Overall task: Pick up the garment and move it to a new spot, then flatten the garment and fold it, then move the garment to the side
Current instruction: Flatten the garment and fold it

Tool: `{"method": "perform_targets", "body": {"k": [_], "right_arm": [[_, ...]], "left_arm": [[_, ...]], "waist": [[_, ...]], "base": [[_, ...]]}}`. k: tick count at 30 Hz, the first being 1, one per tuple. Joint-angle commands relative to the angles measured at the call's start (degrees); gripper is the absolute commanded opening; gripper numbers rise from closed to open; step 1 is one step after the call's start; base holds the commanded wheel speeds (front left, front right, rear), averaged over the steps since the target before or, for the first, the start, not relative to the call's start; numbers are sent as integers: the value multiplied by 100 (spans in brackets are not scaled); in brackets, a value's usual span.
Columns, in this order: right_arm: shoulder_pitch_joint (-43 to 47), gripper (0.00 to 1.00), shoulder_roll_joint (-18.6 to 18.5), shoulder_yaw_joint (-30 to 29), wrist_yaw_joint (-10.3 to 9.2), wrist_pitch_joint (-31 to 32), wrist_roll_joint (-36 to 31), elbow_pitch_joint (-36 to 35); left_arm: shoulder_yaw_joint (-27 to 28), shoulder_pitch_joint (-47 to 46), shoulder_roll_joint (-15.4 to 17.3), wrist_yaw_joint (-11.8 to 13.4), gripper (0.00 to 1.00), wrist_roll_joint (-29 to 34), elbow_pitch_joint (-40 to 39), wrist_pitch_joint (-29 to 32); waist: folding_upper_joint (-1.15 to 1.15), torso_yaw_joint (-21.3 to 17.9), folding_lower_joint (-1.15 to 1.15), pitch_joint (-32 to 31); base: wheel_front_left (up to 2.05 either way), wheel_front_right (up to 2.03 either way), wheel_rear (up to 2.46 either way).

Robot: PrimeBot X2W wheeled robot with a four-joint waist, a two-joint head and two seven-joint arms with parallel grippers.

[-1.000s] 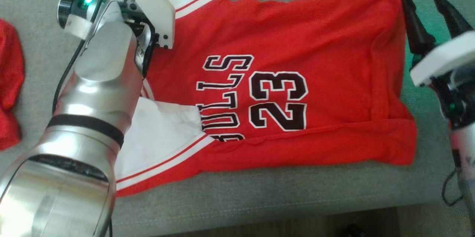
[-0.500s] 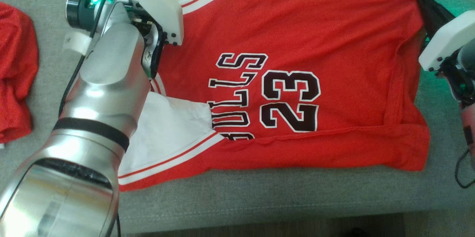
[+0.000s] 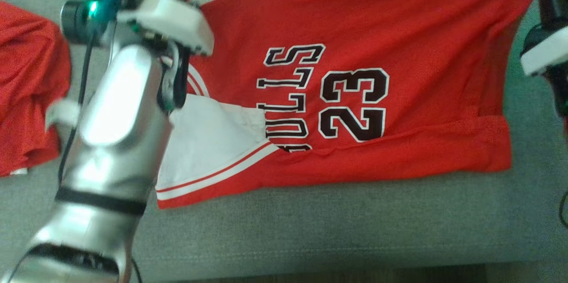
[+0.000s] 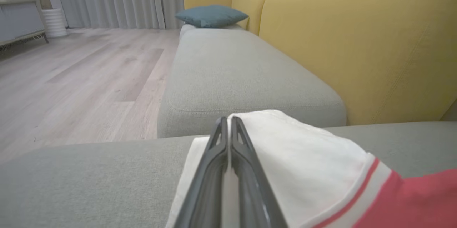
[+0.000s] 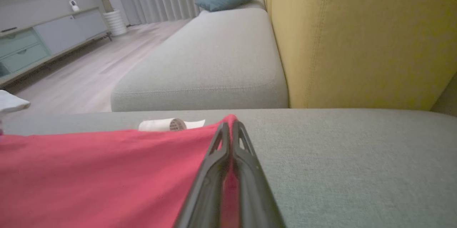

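A red jersey (image 3: 355, 17) with white sleeves and "BULLS 23" on it lies spread on the grey sofa seat (image 3: 310, 229), collar side to the left. In the left wrist view my left gripper (image 4: 228, 119) is shut on the far white sleeve (image 4: 303, 149). In the right wrist view my right gripper (image 5: 230, 125) is shut on the far corner of the red hem (image 5: 89, 171). The head view has my silver left forearm (image 3: 115, 132) lying over the collar area. The near sleeve (image 3: 208, 141) lies flat, folded inward over the chest.
A second red garment (image 3: 26, 96) lies bunched at the left of the seat. A white tag (image 5: 171, 124) rests just beyond the jersey's far side edge. The yellow sofa back (image 4: 357, 42) rises close behind, with a blue cushion (image 4: 210, 15) farther along and wooden floor (image 4: 89, 70) beside it.
My right gripper, open beside the hem corner a second ago, has closed on that corner. The left gripper stays at the far sleeve. The whole head picture has shifted, so the camera moved.
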Motion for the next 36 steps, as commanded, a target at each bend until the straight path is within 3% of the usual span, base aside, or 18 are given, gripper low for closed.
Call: {"method": "perform_targets", "body": {"k": [1,7,12,18,25,26,27,28,36], "right_arm": [[250,0,-151,77,22,-110,13,-278],[976,0,-244,358,22,-330,36,-610],[1536,0,-189,576,22,-403,110,-659],[2010,0,-41,537,22,-526,135,-598],[2497,2,166,416,22,-524,102,-578],[2544,31,195,398,22,-522,86,-580],[2592,87,238,360,22,-513,78,-567],[2637,100,278,332,22,-499,55,-559],[3085,100,621,-154,22,-772,-444,-990]], "left_arm": [[227,164,292,56,0,79,-442,-66],[445,1447,456,215,0,277,-1794,-67],[591,2534,499,285,0,264,-2389,-67],[627,3349,444,280,0,181,-2457,-67],[555,3833,412,90,0,-17,-2022,-43],[551,3860,408,71,6,-52,-1933,-23],[560,3886,396,51,49,-102,-1853,-7],[570,3909,389,52,100,-131,-1784,-6],[594,4124,442,206,100,4,-1904,-41]], "waist": [[0,-16,0,-74],[0,-76,0,-234],[0,-139,0,-321],[0,-179,0,-402],[0,-255,0,-524],[0,-270,0,-542],[0,-287,0,-562],[0,-304,0,-587],[0,-358,0,-823]], "base": [[0,0,0],[0,0,0],[0,0,0],[0,0,0],[0,0,0],[0,0,0],[0,0,0],[0,0,0],[0,0,0]]}}
